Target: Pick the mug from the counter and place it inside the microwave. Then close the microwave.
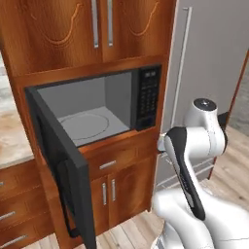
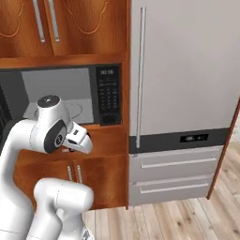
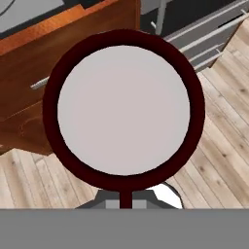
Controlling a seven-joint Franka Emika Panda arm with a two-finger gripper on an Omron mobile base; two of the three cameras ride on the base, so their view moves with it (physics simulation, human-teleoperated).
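We see the small dark maroon round mug (image 3: 124,109) head-on from above in the hand view: a thick, glossy maroon ring around a flat pale grey inside, with a thin maroon strip running down from its lower edge. It sits right in front of the hand camera, above a pale wooden plank floor (image 3: 214,160) and beside brown wooden drawer fronts, so it is carried up off any tabletop. The grey fingertips show below the mug, on either side of the thin strip, and the jaws look closed on it.

In the base views the white arm folds near the cabinet front, its hand (image 2: 78,138) low, just under the microwave's level, before the wooden drawer. The built-in black microwave (image 1: 146,97) stands open: its black door (image 1: 65,180) with a black bar handle swings out toward the near left, showing a smooth grey cavity and a round glass turntable (image 1: 85,125). A dark keypad panel lines its right side. Warm brown carved wooden cabinets (image 1: 58,29) with slim metal handles frame it. To the far left lies a strip of the beige mottled marble tabletop (image 1: 12,141). To the right stands a tall matte grey refrigerator (image 2: 187,70) with a long vertical bar handle and two drawers below.
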